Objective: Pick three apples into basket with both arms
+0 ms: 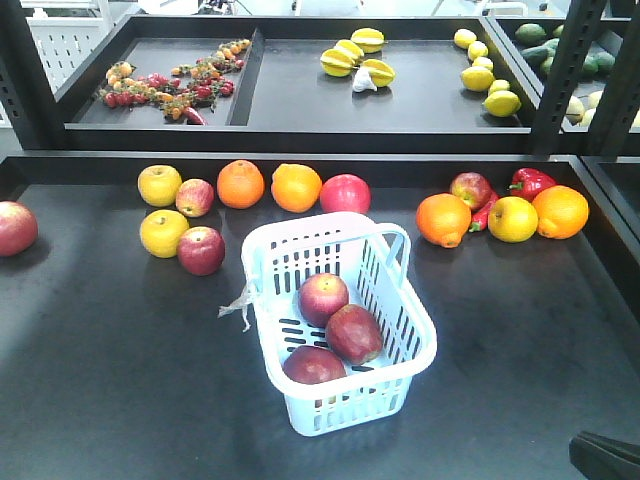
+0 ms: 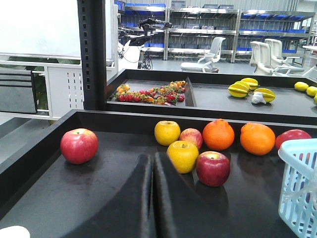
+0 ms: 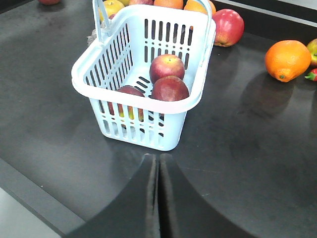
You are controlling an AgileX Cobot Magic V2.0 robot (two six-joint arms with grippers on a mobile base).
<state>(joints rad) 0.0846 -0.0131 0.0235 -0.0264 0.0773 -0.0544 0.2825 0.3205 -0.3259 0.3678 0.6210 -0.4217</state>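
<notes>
The pale blue-white basket point(image 1: 418, 318) stands mid-table with three dark red apples inside: one point(image 1: 323, 298) at the back, one point(image 1: 353, 333) in the middle, one point(image 1: 313, 366) at the front. The right wrist view shows the same basket point(image 3: 143, 126) and the apples point(image 3: 167, 67) just ahead of my right gripper point(image 3: 158, 157), which is shut with nothing in it. My left gripper point(image 2: 152, 157) is also shut and empty, low over the table to the left of the basket point(image 2: 299, 188). A yellow fruit point(image 2: 182, 156) and a red apple point(image 2: 213, 168) lie just beyond it.
Loose fruit lies behind the basket: apples point(image 1: 201, 250), point(image 1: 345, 194), oranges point(image 1: 240, 183), yellow fruits point(image 1: 163, 232). At right are an orange point(image 1: 443, 219) and a red pepper point(image 1: 530, 183). One apple point(image 1: 16, 228) sits far left. A raised shelf point(image 1: 300, 135) holds more fruit.
</notes>
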